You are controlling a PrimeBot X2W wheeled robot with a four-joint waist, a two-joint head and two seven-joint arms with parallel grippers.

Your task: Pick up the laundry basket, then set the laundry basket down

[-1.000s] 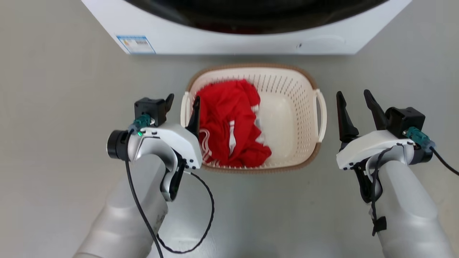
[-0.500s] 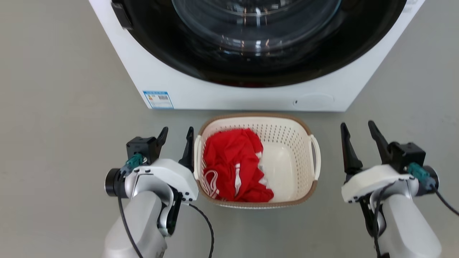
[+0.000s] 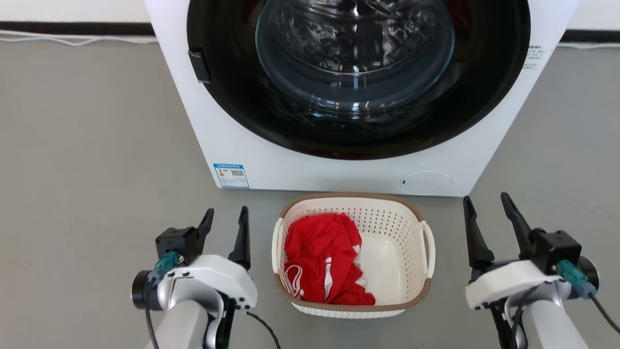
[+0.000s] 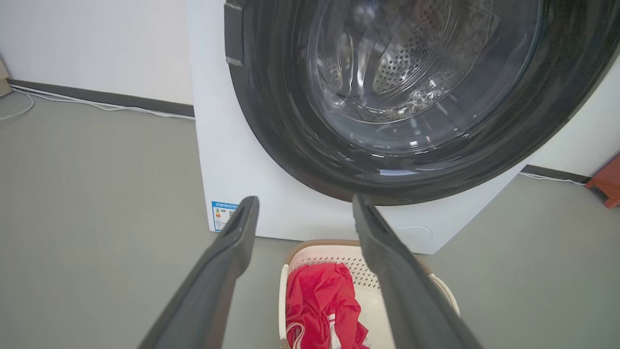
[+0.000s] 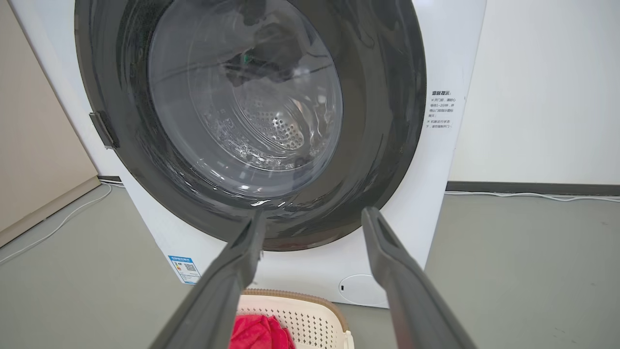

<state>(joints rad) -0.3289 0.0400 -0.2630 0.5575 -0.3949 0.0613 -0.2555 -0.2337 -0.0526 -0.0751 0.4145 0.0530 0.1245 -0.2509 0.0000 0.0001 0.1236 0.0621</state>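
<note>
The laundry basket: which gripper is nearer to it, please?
Left, slightly: the left gripper is just left of the laundry basket; the right gripper stands farther off its right side.

You count one washing machine, with one round glass door, one blue label and one small round cover on its front. You count one basket, with two loop handles. It holds one heap of red cloth; you cannot tell whether that is one garment or several. You count two grippers, the left gripper and the right gripper, each with two dark fingers.
</note>
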